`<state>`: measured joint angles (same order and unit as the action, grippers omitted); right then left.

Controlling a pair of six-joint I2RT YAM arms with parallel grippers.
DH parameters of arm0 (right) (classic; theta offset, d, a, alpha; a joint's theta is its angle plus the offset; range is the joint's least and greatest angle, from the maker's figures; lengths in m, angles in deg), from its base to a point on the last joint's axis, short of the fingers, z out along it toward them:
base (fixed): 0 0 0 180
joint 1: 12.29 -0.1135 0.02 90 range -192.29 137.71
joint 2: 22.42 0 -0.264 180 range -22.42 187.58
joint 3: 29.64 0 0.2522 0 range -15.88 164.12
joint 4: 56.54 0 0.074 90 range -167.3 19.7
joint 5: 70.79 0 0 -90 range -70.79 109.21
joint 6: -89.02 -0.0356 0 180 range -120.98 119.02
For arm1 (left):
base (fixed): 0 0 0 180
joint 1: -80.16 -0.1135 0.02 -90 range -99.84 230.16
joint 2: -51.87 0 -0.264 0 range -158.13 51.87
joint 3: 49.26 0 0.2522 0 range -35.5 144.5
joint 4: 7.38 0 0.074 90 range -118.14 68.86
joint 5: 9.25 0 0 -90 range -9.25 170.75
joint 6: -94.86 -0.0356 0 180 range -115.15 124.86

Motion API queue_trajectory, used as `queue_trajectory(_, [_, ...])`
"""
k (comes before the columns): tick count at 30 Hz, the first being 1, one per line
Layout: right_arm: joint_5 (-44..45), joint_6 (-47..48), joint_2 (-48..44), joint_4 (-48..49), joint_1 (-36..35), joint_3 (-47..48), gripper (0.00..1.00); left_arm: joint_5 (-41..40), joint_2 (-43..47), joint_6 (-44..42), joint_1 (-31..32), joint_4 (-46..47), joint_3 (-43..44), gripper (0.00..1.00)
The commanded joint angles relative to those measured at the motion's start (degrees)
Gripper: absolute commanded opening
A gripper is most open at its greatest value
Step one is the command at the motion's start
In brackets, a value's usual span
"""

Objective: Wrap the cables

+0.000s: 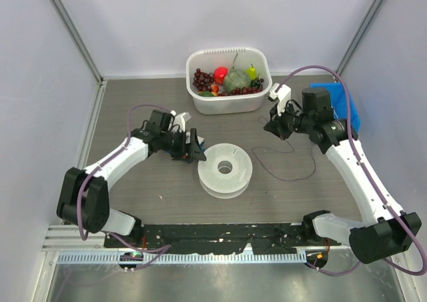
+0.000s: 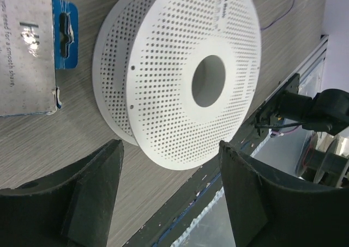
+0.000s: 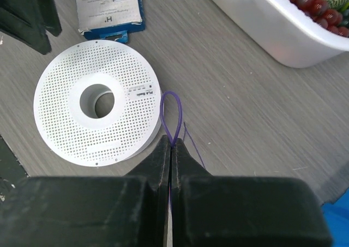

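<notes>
Pinching the cable (image 3: 171, 92), right fingers (image 3: 157, 162) meet; left fingers (image 2: 92, 195) gape.

A white perforated spool (image 1: 225, 170) is seen lying flat at the middle of the grey worktop (image 1: 133, 109). The left gripper (image 1: 198, 153) is held just beside its left rim. A thin cable (image 1: 288, 180) is laid in a loose loop right of the spool, below the right gripper (image 1: 269, 125). A white tub (image 1: 227, 105) of fruit is set at the far edge.
</notes>
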<state>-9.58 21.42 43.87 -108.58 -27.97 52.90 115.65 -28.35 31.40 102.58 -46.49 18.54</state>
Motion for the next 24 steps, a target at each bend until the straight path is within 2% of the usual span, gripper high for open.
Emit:
queue_trajectory(1, [-4.33,-1.56,0.51,-0.21,1.36,1.01,0.01,4.04,-3.96,0.70,-0.09,4.85,-1.65,0.73])
queue_trajectory(7, [-4.43,-1.83,1.04,-0.83,1.97,0.92,0.00,5.62,-9.42,1.75,-0.09,8.64,-2.01,0.71])
queue_trajectory(13, [-2.58,-5.33,0.96,0.05,3.46,0.40,0.01,10.27,-13.20,5.09,-0.09,15.49,-2.54,0.63])
queue_trajectory(17, [-2.84,-7.10,-0.27,1.28,4.61,-1.01,0.01,13.26,-15.75,6.23,0.08,18.13,-2.45,0.46])
queue_trajectory(20, [-4.33,-5.87,-0.36,0.14,5.05,-1.27,0.01,14.76,-15.84,7.56,0.08,20.07,-2.98,0.27])
queue_trajectory(24, [-6.01,-6.48,0.51,-0.83,6.80,0.83,0.01,15.73,-11.64,7.56,1.05,20.68,-2.98,0.05])
